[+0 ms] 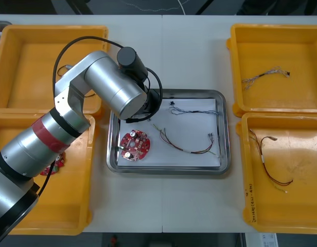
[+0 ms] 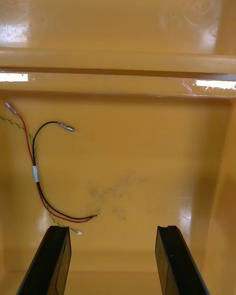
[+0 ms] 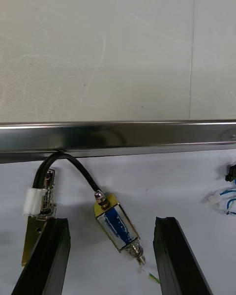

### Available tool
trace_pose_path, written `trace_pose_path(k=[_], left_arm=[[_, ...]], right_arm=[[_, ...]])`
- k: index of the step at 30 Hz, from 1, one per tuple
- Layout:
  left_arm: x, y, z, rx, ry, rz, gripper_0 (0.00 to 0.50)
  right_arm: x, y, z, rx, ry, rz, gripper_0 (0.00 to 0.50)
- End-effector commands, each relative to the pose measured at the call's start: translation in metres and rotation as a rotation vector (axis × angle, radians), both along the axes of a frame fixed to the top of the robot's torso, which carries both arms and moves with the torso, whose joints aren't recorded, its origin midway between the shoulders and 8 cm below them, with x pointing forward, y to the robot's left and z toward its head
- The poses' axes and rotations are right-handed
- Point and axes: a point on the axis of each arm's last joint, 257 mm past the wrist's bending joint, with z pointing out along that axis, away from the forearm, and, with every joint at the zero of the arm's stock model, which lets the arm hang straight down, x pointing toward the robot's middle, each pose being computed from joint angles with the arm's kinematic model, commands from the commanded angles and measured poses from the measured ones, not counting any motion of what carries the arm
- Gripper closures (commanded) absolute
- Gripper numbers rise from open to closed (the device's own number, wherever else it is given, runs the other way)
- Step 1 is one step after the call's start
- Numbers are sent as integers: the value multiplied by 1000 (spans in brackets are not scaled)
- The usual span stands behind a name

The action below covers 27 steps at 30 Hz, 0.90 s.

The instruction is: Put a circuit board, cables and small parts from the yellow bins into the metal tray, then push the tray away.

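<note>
- Left arm (image 1: 109,87) reaches in from the near left, wrist tipped down at the middle.
- Left gripper (image 3: 112,220): fingers spread wide.
- Right gripper (image 2: 112,228): fingers wide apart too.

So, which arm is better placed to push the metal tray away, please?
Probably left. The left gripper hangs open over the metal tray, inside its far rim, astride a small metal part. The right gripper is open over a yellow bin, above a red and yellow cable.
</note>
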Motion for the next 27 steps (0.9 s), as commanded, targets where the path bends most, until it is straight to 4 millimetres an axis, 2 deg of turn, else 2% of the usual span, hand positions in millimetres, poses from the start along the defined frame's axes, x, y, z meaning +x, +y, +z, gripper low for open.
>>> trace_pose_path(k=[1, 3, 7, 12, 15, 18, 25, 27], left_arm=[[-1, -23, 12, -69, -18, 35, 0], [-2, -23, 16, -73, -17, 38, 0], [-6, -16, 35, -103, -3, 69, 0], [-13, -3, 64, -122, 2, 104, 0], [-18, 7, 80, -132, 0, 121, 0], [-22, 18, 88, -129, 8, 133, 0], [-47, 64, 115, -94, 45, 167, 0], [-57, 83, 121, -68, 64, 180, 0]], right_arm=[[-3, 2, 8, -10, -29, -2, 0], [-3, 5, 9, -12, -31, 13, 0], [-3, 17, 13, -20, -43, 59, 0], [1, 41, 22, -54, -57, 154, 0], [-1, 66, 30, -67, -52, 266, 0], [-3, 81, 32, -73, -36, 341, 0], [-16, 142, 33, -107, 29, 618, 0], [-18, 164, 34, -130, 32, 700, 0]])
